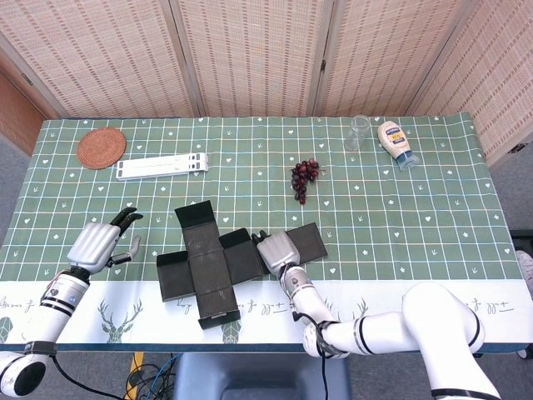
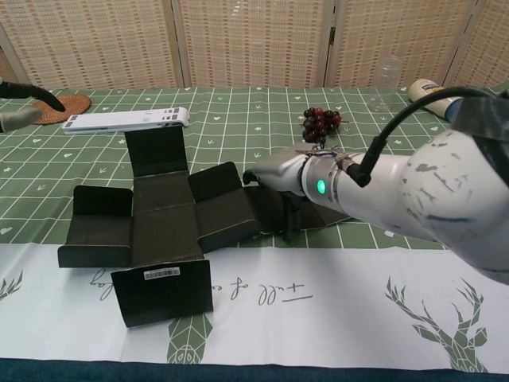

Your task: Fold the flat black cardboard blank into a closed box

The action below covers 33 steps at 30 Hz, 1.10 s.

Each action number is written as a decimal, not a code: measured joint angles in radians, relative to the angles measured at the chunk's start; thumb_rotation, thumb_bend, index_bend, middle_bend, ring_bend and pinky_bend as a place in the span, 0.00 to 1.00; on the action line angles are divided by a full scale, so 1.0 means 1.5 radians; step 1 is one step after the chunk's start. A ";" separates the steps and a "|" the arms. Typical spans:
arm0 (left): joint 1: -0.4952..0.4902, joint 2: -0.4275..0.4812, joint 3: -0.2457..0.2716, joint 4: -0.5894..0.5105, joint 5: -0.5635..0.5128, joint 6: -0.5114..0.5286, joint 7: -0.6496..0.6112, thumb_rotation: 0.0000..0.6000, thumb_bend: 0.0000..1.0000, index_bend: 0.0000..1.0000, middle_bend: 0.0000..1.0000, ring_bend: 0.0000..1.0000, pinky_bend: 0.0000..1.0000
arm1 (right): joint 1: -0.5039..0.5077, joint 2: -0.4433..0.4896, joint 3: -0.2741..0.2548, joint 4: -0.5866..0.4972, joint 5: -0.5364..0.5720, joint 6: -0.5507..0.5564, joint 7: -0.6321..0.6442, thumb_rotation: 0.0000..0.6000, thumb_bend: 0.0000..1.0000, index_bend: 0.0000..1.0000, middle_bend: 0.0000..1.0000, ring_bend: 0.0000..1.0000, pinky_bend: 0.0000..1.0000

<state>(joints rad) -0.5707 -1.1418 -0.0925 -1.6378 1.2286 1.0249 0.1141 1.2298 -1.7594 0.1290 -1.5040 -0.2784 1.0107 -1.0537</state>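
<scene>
The black cardboard blank [image 1: 210, 262] lies spread open near the table's front edge, a cross of panels with some flaps tilted up; the chest view shows it as well [image 2: 163, 223]. My right hand [image 1: 278, 248] rests on the blank's right-hand flap [image 1: 310, 241], back upward and fingers pointing left toward the middle panel. From the chest view this hand [image 2: 280, 170] has its thumb [image 2: 292, 225] pointing down at the flap's front edge; whether it pinches the flap is hidden. My left hand [image 1: 102, 242] hovers left of the blank, apart from it, holding nothing, fingers spread.
Toward the far side are a round woven coaster [image 1: 102, 147], a flat white stand [image 1: 162, 166], a bunch of dark grapes [image 1: 304, 177], a clear glass [image 1: 358, 132] and a squeeze bottle [image 1: 395, 143]. A white deer-print band [image 1: 375, 296] runs along the table's front edge.
</scene>
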 measured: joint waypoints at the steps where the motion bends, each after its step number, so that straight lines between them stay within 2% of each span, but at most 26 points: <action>1: 0.000 0.000 -0.001 0.000 0.000 0.000 0.000 0.16 0.52 0.17 0.12 0.79 0.91 | 0.001 -0.001 0.000 0.002 0.002 -0.001 -0.001 1.00 0.20 0.07 0.13 0.80 1.00; 5: 0.002 0.000 -0.002 0.001 -0.002 -0.001 0.000 0.16 0.52 0.17 0.12 0.79 0.91 | 0.004 -0.005 -0.002 0.010 0.007 -0.006 -0.006 1.00 0.25 0.08 0.15 0.80 1.00; 10: 0.005 0.001 -0.004 0.003 0.001 0.001 -0.004 0.18 0.52 0.17 0.12 0.80 0.91 | 0.004 -0.005 -0.004 0.009 0.000 -0.003 -0.007 1.00 0.37 0.19 0.21 0.80 1.00; 14: 0.008 0.000 -0.005 0.011 0.000 0.001 -0.009 0.24 0.52 0.19 0.12 0.80 0.91 | 0.003 0.001 -0.008 0.004 -0.010 0.000 -0.006 1.00 0.41 0.24 0.24 0.80 1.00; 15: 0.009 -0.001 -0.005 0.014 0.001 0.002 -0.011 0.30 0.52 0.20 0.12 0.80 0.91 | 0.002 0.003 -0.008 0.001 -0.011 0.001 -0.006 1.00 0.41 0.24 0.24 0.80 1.00; 16: 0.011 -0.001 -0.005 0.017 0.002 0.004 -0.013 0.42 0.52 0.20 0.12 0.80 0.91 | 0.002 0.008 -0.009 -0.004 -0.013 0.001 -0.006 1.00 0.41 0.24 0.25 0.80 1.00; 17: 0.013 -0.003 -0.005 0.022 0.004 0.008 -0.018 0.64 0.51 0.21 0.12 0.80 0.91 | 0.001 0.012 -0.009 -0.008 -0.015 0.002 -0.005 1.00 0.41 0.24 0.25 0.80 1.00; 19: 0.018 -0.005 -0.004 0.030 0.012 0.014 -0.023 0.94 0.51 0.22 0.12 0.80 0.91 | -0.003 0.024 -0.011 -0.017 -0.023 0.003 0.000 1.00 0.41 0.24 0.25 0.80 1.00; 20: 0.021 -0.007 -0.002 0.036 0.017 0.017 -0.026 0.99 0.51 0.22 0.12 0.80 0.91 | -0.005 0.029 -0.011 -0.022 -0.027 0.003 0.003 1.00 0.41 0.24 0.25 0.80 1.00; 26: 0.036 -0.024 0.010 0.071 0.037 0.030 -0.037 1.00 0.46 0.24 0.12 0.79 0.91 | -0.023 0.067 -0.023 -0.043 -0.065 -0.007 0.032 1.00 0.41 0.24 0.25 0.80 1.00; 33: 0.040 -0.076 0.028 0.147 0.079 0.042 -0.023 1.00 0.34 0.14 0.12 0.79 0.91 | -0.041 0.091 -0.040 -0.050 -0.108 -0.026 0.066 1.00 0.41 0.25 0.25 0.80 1.00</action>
<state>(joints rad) -0.5104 -1.2555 -0.0507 -1.4177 1.3465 1.0880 0.0789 1.1681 -1.6235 0.0683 -1.5789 -0.4407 0.9724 -0.9545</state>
